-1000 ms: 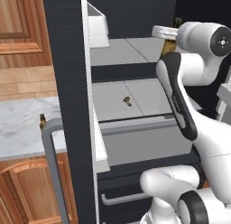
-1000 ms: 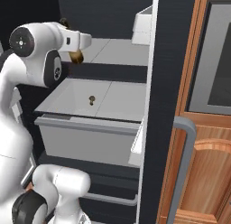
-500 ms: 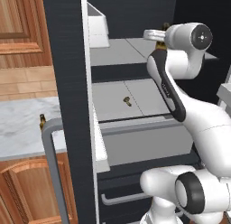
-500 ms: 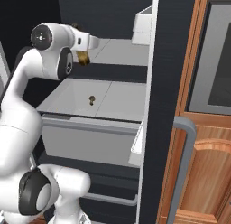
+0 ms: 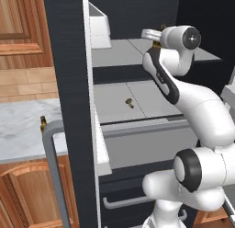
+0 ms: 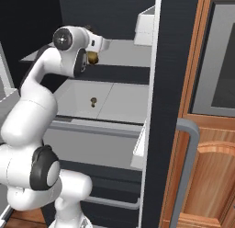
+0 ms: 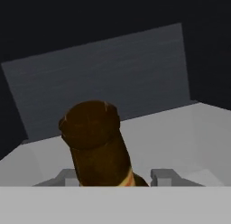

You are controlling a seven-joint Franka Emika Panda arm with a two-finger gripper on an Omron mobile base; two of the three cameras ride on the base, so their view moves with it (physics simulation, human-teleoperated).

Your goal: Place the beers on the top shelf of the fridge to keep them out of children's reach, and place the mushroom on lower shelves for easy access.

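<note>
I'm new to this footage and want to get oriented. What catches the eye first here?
The white arm reaching into the open dark fridge, its end effector holding an amber beer bottle over the top shelf. Next, the tiny mushroom alone on the shelf below, and a second bottle left on the marble counter outside.

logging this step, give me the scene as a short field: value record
gripper: shut on a beer, over the top shelf
second beer: upright on the counter, outside the fridge
mushroom: on the lower shelf, near its middle seam
bin: white, on the inside of the fridge door
fridge door: open
</note>
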